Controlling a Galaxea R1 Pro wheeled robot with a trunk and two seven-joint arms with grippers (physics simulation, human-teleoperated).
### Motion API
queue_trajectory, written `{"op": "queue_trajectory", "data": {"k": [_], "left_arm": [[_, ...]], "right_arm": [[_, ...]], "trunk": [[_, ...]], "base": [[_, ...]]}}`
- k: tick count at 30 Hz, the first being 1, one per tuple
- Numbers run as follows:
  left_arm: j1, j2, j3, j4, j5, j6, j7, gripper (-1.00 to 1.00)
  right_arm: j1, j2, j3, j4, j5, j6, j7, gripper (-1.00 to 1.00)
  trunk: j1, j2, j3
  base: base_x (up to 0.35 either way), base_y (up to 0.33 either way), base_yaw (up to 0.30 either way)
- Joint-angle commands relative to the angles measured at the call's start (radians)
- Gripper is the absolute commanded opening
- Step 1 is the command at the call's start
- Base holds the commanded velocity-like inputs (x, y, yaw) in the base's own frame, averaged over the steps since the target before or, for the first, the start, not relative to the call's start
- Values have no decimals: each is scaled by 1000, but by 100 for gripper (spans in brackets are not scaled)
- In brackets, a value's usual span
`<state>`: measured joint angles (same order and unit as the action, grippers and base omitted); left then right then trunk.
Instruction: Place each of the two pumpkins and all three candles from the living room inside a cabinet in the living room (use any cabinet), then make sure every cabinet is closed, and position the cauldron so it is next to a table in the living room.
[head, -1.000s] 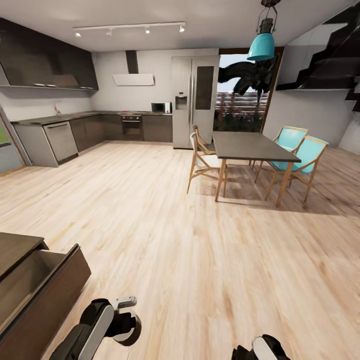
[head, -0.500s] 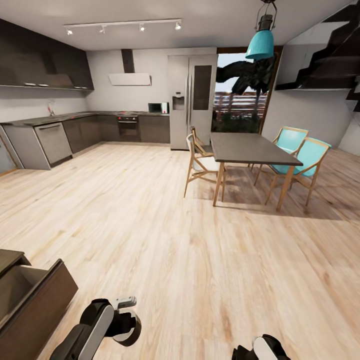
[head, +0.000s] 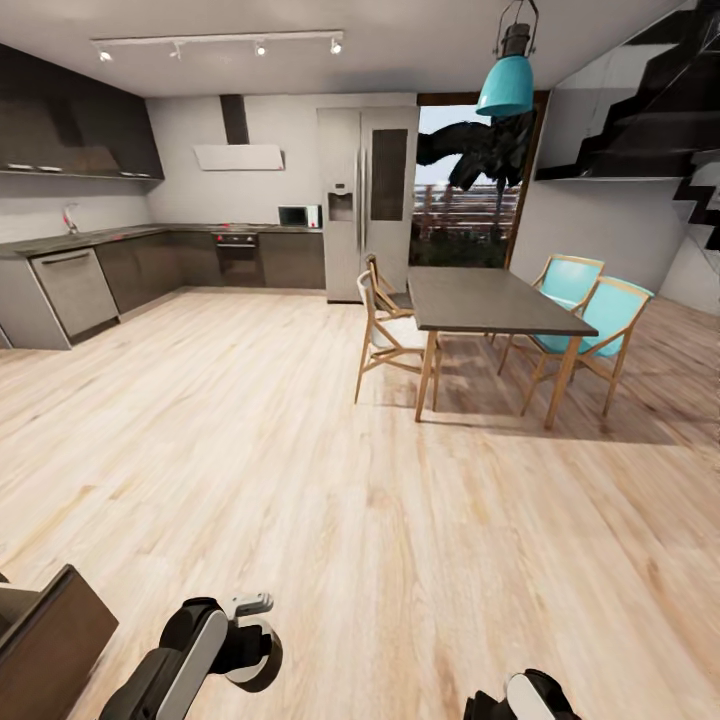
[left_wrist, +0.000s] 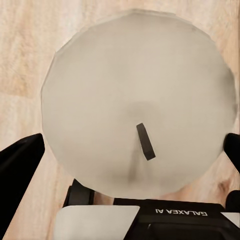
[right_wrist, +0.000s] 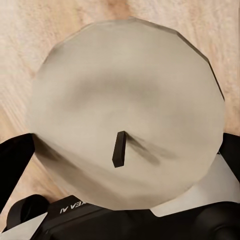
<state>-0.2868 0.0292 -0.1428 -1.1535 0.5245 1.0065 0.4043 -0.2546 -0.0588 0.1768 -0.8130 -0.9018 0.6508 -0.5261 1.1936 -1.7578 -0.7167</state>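
Each hand is gripping a candle. In the left wrist view, the left hand (left_wrist: 135, 145) has a grey-beige candle (left_wrist: 135, 80) clamped between its black fingers (left_wrist: 20, 170), the flat round top and short dark wick turned toward the camera, pale floorboards showing behind it. The right hand (right_wrist: 125, 150) holds a second candle (right_wrist: 125, 100) the same way, a dark finger (right_wrist: 12, 165) pressed against its side, wick leaning a little.

From the head view both arms are tucked in low at the near edge, the left arm (head: 195, 655) near left and the right arm (head: 530, 698) near right, over a wide light wood floor (head: 330, 500). At the near left corner juts the dark brown front of an open cabinet drawer (head: 50, 640). Farther off, right of centre, stands a dark-topped dining table (head: 480, 300) on wooden legs, with two turquoise chairs (head: 600, 320) on its right side and wooden chairs on its left. A teal pendant lamp (head: 505, 85) hangs above it. Along the far left wall runs a dark kitchen counter (head: 120, 240), with a steel fridge (head: 365, 200) beside it and black stairs (head: 650, 100) climbing at the far right.
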Motion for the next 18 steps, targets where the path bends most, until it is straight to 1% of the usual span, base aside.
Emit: {"op": "queue_trajectory", "data": {"k": [1,12,18], "left_arm": [[0,0,0,0,0,0,-1,-100],[0,0,0,0,0,0,-1,-100],[0,0,0,0,0,0,-1,-100]], "right_arm": [[0,0,0,0,0,0,0,-100],[0,3,1,0,2,-2,0,-100],[0,8,1,-1,7,-3,-5,-100]], "trunk": [[0,0,0],[0,0,0],[0,0,0]], "base": [[306,0,-56],[310,-3,-9],[311,-69,0]]}}
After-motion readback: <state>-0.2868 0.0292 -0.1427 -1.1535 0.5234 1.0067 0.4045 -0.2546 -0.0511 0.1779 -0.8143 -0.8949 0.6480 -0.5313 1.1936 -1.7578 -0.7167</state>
